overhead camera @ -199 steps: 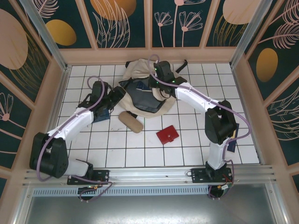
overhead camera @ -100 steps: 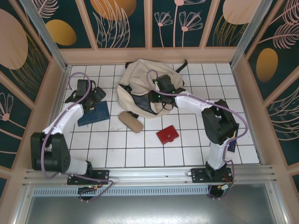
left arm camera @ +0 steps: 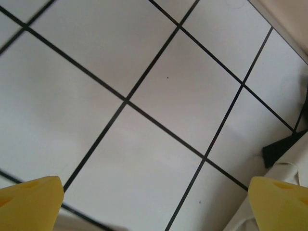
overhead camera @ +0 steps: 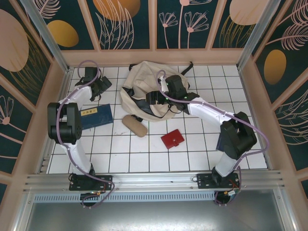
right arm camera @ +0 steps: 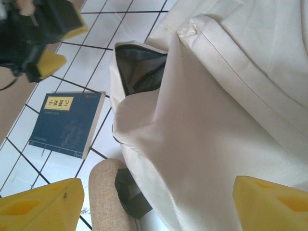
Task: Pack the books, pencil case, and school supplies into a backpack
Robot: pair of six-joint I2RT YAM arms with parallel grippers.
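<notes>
The cream backpack (overhead camera: 139,86) lies slumped at the back of the tiled floor, its dark opening (right arm camera: 139,67) partly showing. One navy book (overhead camera: 96,117) with a yellow label lies flat to its left, also seen as the book (right arm camera: 67,122) in the right wrist view. The tan pencil case (overhead camera: 134,126) rests at the backpack's front edge, and the red square case (overhead camera: 172,139) lies further front. My left gripper (overhead camera: 105,85) hangs open over bare tile (left arm camera: 154,207) beyond the book. My right gripper (overhead camera: 150,99) is open over the backpack fabric (right arm camera: 192,144), nothing held.
A black strap (left arm camera: 281,147) and a fold of the backpack (left arm camera: 288,171) lie just right of the left fingers. Wooden walls (overhead camera: 53,91) close in the floor on three sides. Bare white tiles (overhead camera: 125,154) stretch in front of the objects.
My left gripper has opened wide and drawn back to the far left, leaving the book flat on the tiles. My right gripper has opened, and the backpack's mouth has slumped mostly closed.
</notes>
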